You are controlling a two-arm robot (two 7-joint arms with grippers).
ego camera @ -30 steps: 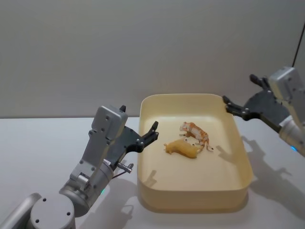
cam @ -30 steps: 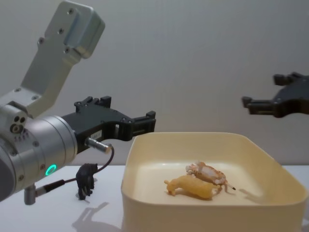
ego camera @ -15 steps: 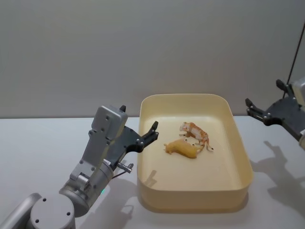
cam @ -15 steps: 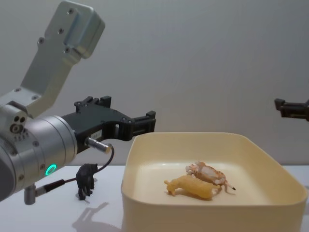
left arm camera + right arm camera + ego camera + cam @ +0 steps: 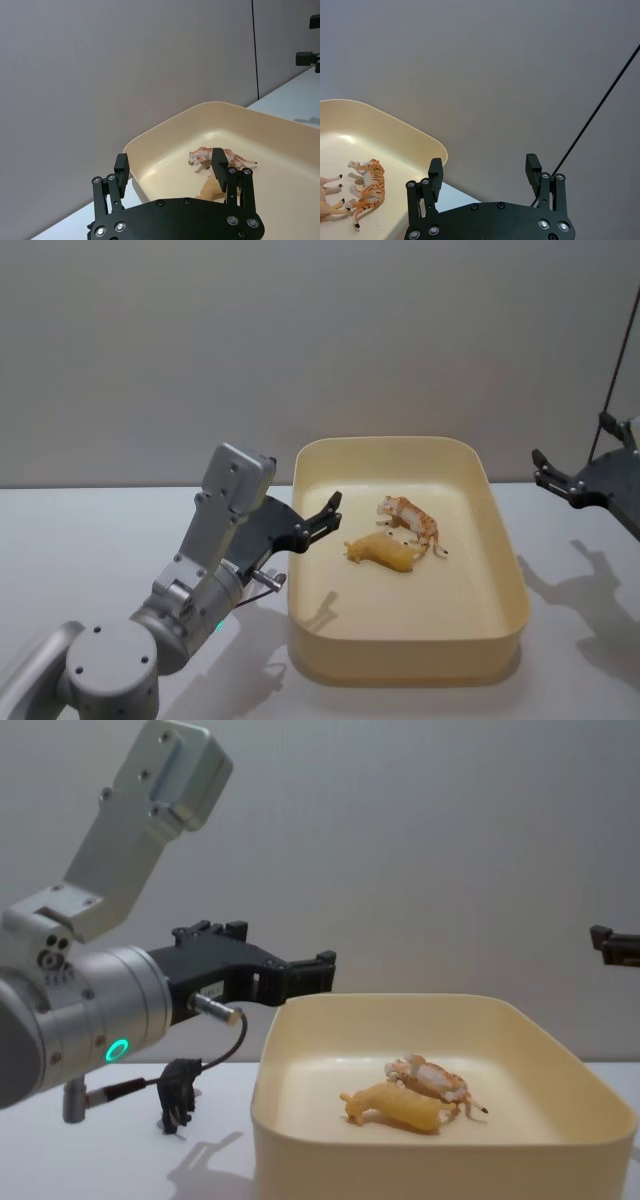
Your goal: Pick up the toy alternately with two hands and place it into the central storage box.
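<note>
Holding a tiger [image 5: 410,517] and a yellow animal [image 5: 385,552], central storage box [image 5: 400,662] is part-filled. One dark toy [image 5: 178,1090] stands outside, left, likely next; left gripper [image 5: 318,523] and right gripper [image 5: 546,470] both spread wide, empty

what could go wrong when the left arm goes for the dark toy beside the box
1. The dark toy stands upright close to the left wall of the storage box. The open left gripper, going down for it, might bump that wall or tip the toy.
2. A cable loops from that gripper just above the toy and could snag it.
The right gripper hangs open off to the box's right.
</note>
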